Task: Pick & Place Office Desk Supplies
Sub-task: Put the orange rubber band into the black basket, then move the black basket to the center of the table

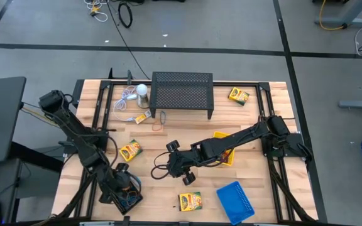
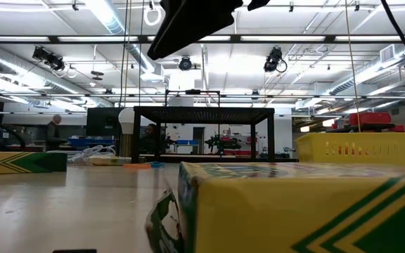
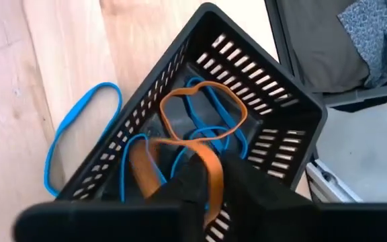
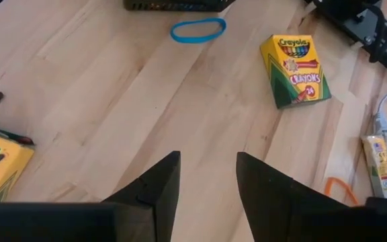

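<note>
One orange rubber band (image 3: 203,111) hung into the black tray (image 3: 274,134) below the left gripper (image 3: 207,185), pinched in its fingers. The right gripper (image 4: 207,181) hovered with fingers parted and empty, a crayon box (image 4: 294,70) lying well ahead.

Two dark, jointed arms (image 1: 80,135) with matte black, wedge-shaped jaws.

The high view looks straight down on the whole table (image 1: 168,135) and both arms. The low view sits at table-top height, facing level across the table toward the stand (image 2: 202,112), with a crayon box (image 2: 301,207) very close to the lens. The left wrist view looks down closely into the black tray (image 3: 274,87). The right wrist view looks past its fingers (image 4: 160,181) at a tabletop with scattered items. It shares a crayon box (image 4: 294,62) with the high view (image 1: 129,150).
</note>
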